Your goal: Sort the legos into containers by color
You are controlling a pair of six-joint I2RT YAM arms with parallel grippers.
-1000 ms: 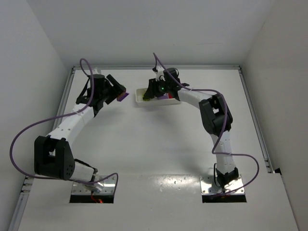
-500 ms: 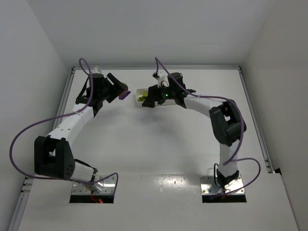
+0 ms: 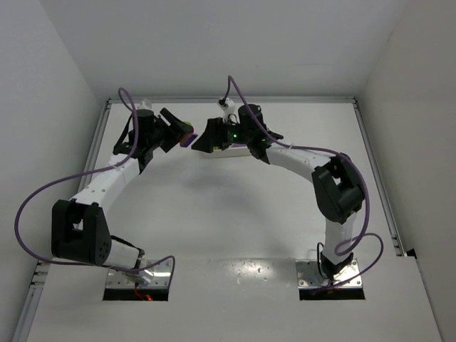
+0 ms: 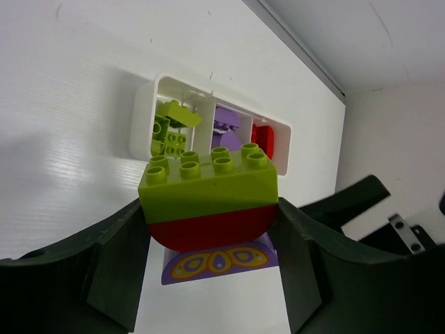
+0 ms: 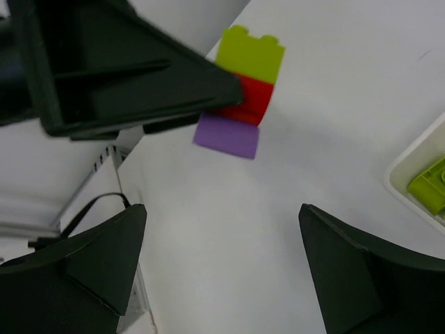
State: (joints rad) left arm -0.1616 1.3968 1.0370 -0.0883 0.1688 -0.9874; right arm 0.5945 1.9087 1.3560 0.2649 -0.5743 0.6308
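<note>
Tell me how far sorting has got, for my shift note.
Done: lime green bricks, a purple brick and a red brick lie in separate compartments of the white tray. In hand: the left gripper holds a green-red-purple stack; the open right gripper faces it. Left: split and sort those three.

Table [image 3: 214,214]: white, matte, soft shadows lay across it.
Back wall [image 3: 214,43]: plain white, rose straight off the far edge.
Left wall [image 3: 35,107]: white, slanted inward.
Right wall [image 3: 420,107]: white too.
Far rail [image 3: 299,99]: grey metal strip, ran along the table's far edge.
</note>
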